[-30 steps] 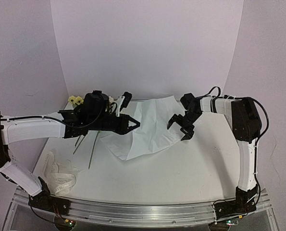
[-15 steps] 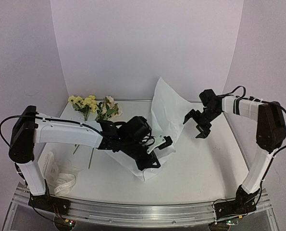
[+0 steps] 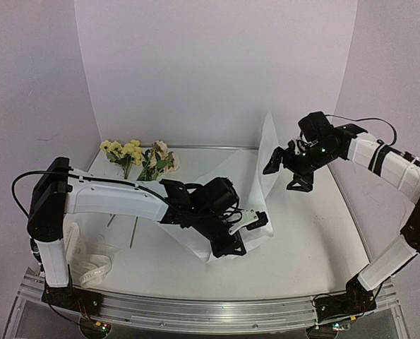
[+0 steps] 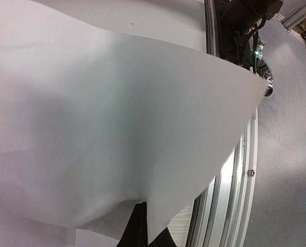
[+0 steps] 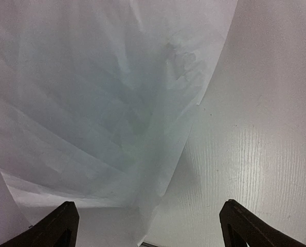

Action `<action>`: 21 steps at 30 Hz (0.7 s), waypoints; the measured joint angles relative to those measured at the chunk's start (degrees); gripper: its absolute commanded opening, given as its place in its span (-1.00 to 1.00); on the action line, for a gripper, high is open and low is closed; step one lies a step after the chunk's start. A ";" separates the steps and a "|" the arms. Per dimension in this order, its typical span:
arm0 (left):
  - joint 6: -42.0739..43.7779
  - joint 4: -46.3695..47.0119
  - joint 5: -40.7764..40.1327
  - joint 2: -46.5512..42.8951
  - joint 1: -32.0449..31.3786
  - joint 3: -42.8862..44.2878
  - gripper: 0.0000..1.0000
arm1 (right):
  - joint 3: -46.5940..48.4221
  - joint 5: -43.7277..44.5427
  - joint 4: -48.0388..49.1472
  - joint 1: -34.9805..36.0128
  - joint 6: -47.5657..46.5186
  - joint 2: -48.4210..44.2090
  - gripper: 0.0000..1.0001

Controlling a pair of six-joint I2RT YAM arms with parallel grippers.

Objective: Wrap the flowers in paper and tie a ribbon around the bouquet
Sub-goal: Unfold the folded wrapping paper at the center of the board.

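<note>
No lettering reads anywhere; the ribbon [image 3: 92, 267] may bear print, too small to tell.

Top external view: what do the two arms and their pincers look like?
The left arm and right arm have white shell links, black joints and thin black cables looping alongside. The left pincer and right pincer are black, with two tapered fingers each.
</note>
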 measured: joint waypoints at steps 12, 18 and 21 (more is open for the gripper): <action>0.79 -1.49 0.50 2.04 -0.04 1.64 -1.00 | 0.62 5.33 -4.90 2.09 -5.54 -3.50 0.97; 0.76 -2.89 1.06 3.14 -0.33 2.95 -1.00 | -2.04 15.50 -10.21 2.25 -5.93 -11.15 0.97; 0.69 -4.17 1.72 3.87 -0.80 4.16 -1.00 | -3.71 20.34 -13.28 2.16 -6.11 -13.88 0.97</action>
